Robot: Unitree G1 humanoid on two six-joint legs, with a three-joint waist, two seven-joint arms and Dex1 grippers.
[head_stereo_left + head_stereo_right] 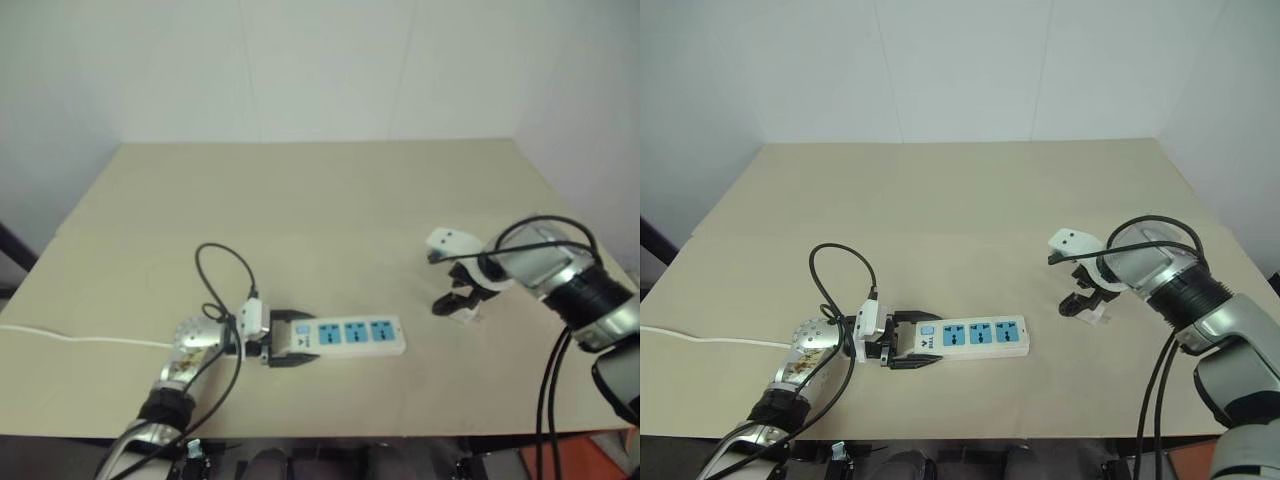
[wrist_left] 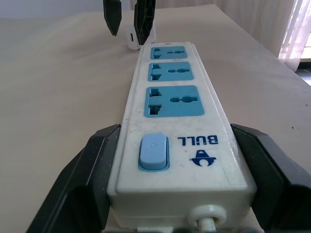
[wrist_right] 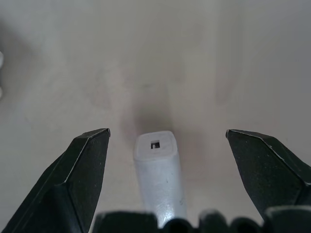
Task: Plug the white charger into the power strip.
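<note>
The power strip [image 1: 352, 336], a long white bar with three blue sockets, lies flat near the table's front edge. My left gripper [image 1: 288, 343] is shut on its switch end, with a black finger [image 2: 80, 170] pressed against each long side. To the right, the small white charger [image 3: 158, 162] lies on its side on the table. Above it, my right gripper [image 3: 166, 132] points down and is open, one finger [image 3: 85, 155] on each side and neither touching it. In the left wrist view the charger [image 2: 131, 39] lies beyond the strip's far end, under those fingers.
The tan table [image 1: 300, 200] stretches bare to a white wall at the back. The strip's thin white cord [image 1: 70, 338] runs off to the left edge. The table's right edge lies close beside my right arm.
</note>
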